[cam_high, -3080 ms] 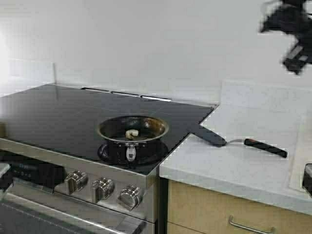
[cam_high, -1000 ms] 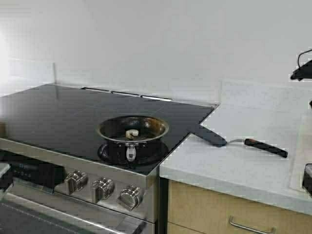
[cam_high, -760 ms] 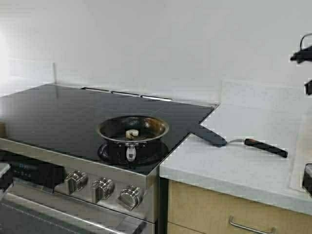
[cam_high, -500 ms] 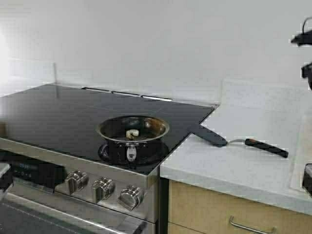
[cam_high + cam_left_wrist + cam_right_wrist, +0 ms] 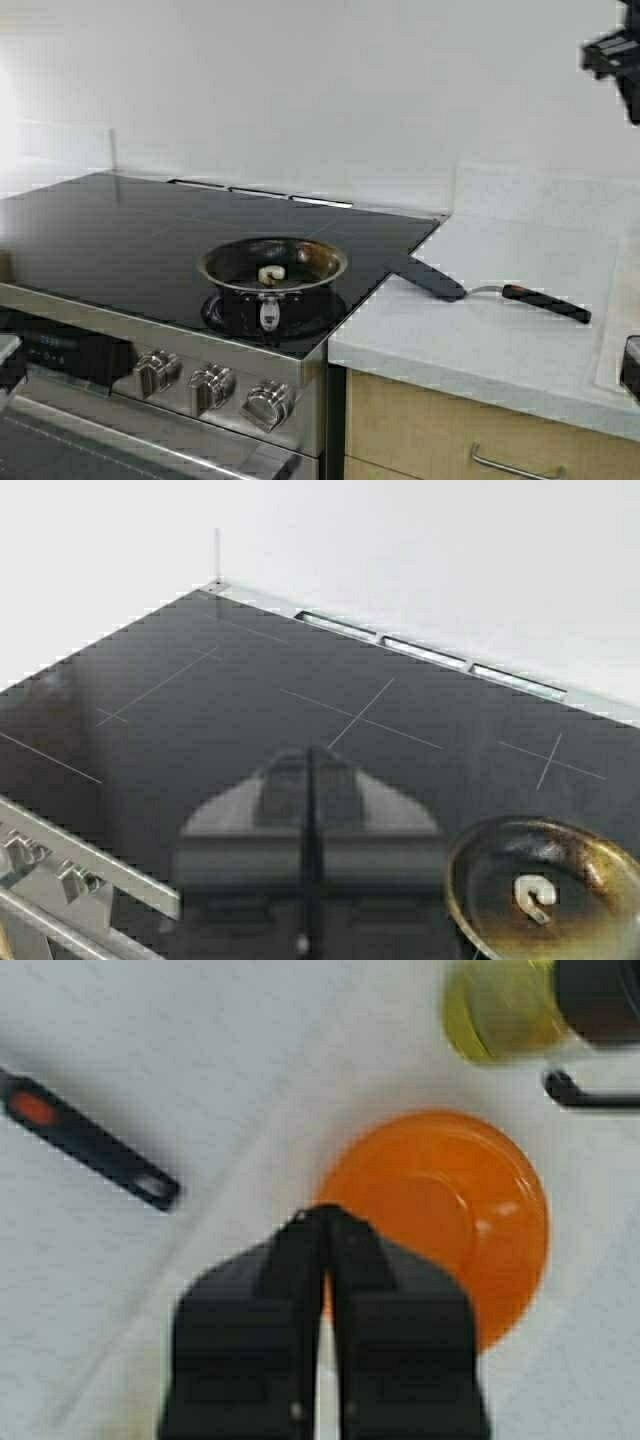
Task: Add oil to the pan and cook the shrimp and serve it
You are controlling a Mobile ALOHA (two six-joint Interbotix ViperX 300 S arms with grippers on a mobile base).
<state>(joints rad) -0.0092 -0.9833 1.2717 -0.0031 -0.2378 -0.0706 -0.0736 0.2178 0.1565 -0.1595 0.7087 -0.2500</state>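
Observation:
The pan (image 5: 312, 256) sits on the front right burner of the black cooktop with the pale curled shrimp (image 5: 271, 273) inside it. In the left wrist view my left gripper (image 5: 308, 756) hovers shut and empty over the glass, beside the pan (image 5: 592, 878) and shrimp (image 5: 530, 897). My right gripper (image 5: 325, 1214) is partly open and empty above the counter, at the near edge of an orange bowl (image 5: 455, 1210). The oil (image 5: 498, 1005) shows in its jug past the bowl. In the high view only part of the right arm (image 5: 612, 55) shows, high at the right edge.
A black spatula (image 5: 480, 288) lies on the white counter (image 5: 500, 345) right of the stove, its handle (image 5: 90, 1145) also in the right wrist view. Stove knobs (image 5: 205, 385) line the front edge. The cooktop (image 5: 110, 230) stretches left of the pan.
Over the last second my right arm has risen along the right edge and come slightly left. Pan, shrimp and spatula have not moved.

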